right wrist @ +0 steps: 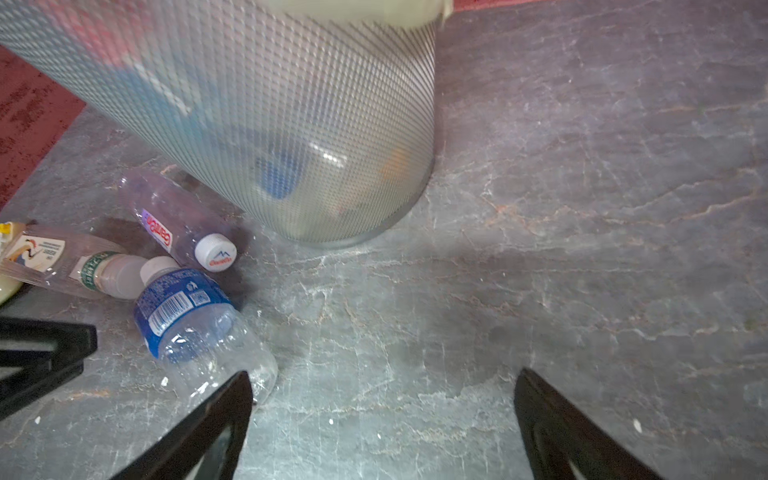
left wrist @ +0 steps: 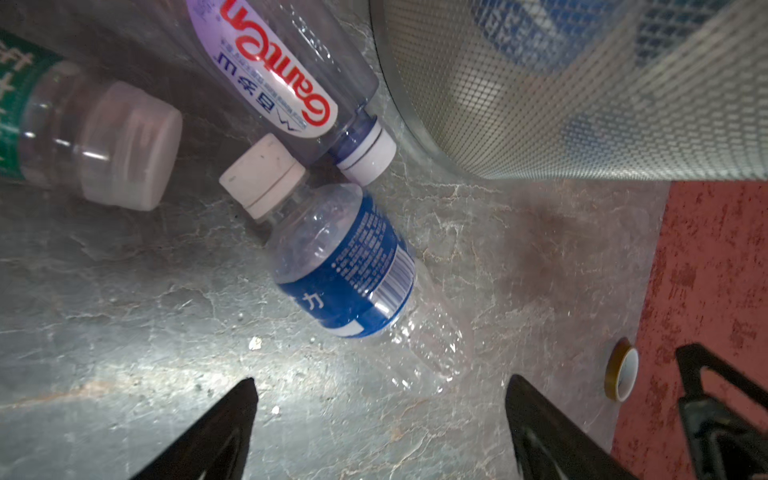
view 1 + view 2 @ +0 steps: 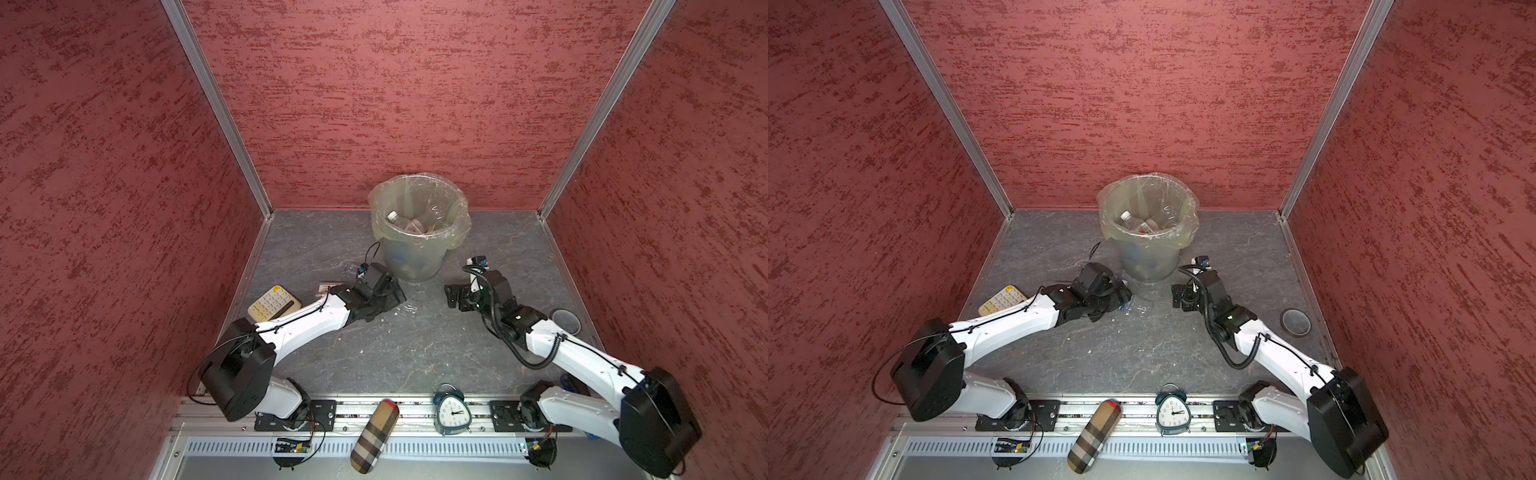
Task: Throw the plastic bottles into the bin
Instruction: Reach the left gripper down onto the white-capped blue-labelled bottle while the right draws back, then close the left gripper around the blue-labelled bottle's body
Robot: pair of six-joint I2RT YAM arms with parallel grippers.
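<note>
- Jaws of the left gripper [image 2: 381, 380] are seen spread wide and empty, poised low over the grey marbled desk [image 2: 124, 311], just short of the nearest bottle.
- Jaws of the right gripper [image 1: 383, 374] are likewise spread wide, with nothing between them.
- Three small clear plastic bottles [image 3: 1139, 309] are found lying on their sides near the centre of both top views. They lie just below and left of the foot of the round grey-green plastic bin [image 3: 411, 262], largely hidden there by the left gripper.
- More bottles inside the bin [image 3: 415, 224] are seen through its yellowish bag-lined mouth.
- All three appear empty, so they are judged light, thin-walled and easily crushed, smooth enough to slip, and liable to roll when nudged.
- The clear bottle with a blue label and white cap [image 2: 340, 270] lies nearest the left jaws. It is best taken across its labelled middle, squarely to its length, with a gentle squeeze.
- "Ganten" can be read in red on the clear bottle with a white-and-lilac label [image 2: 282, 75], and again on its white cap.
- A barcode and the character "力" are made out on the blue label.
- White characters on the clear bottle with a green band [image 2: 83, 137] cannot be read.
</note>
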